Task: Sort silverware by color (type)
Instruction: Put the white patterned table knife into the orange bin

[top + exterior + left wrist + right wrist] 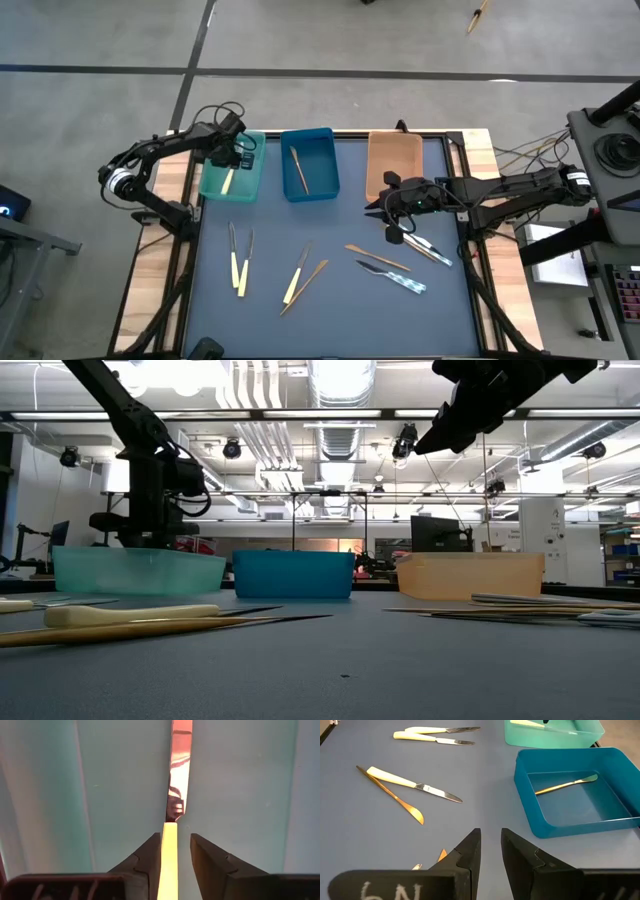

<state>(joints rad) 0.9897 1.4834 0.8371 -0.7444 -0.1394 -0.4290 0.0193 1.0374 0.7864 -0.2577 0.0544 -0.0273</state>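
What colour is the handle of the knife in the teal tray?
Cream-yellow handle, clearest in the left wrist view.

Three trays (310, 165) in a row behind scattered silverware (300, 275) on table (330, 320).

We count three trays: teal (232, 178) at eleven o'clock, blue (309, 165) at twelve, orange (393, 165) at one; four yellow-handled knives (240, 268), four wooden pieces (298, 170), two blue-handled (395, 277).

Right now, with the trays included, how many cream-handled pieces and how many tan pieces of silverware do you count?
Cream-handled pieces: 4
Tan pieces: 4
Total: 8
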